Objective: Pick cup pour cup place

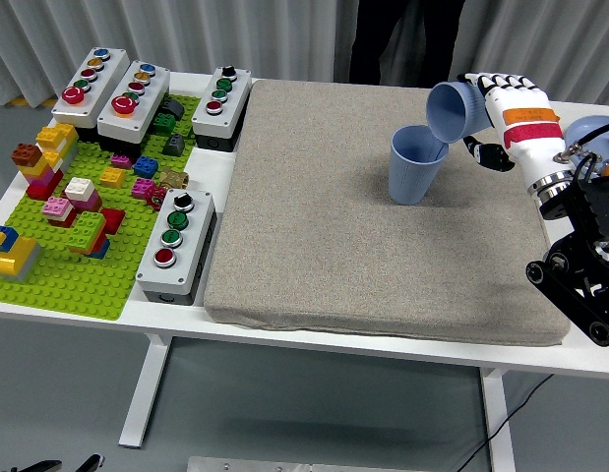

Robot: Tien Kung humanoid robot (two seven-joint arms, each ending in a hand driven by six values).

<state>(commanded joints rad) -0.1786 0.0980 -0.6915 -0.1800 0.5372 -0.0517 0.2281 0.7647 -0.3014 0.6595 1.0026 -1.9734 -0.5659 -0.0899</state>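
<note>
Grey mat (383, 216) covers the desk (284, 324). Right hand (501, 113) grips a tilted blue cup (455, 110) over the standing cup (414, 164), apparently pouring; next, righting and placing it.

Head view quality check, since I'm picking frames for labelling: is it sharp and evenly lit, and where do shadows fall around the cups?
Head view: sharp throughout, no motion blur on the right hand or its tilted cup; lighting soft and even, no glare; only a faint shadow on the grey mat left of the standing cup; the dark shape at the curtain behind is a person's black-clad legs.
</note>
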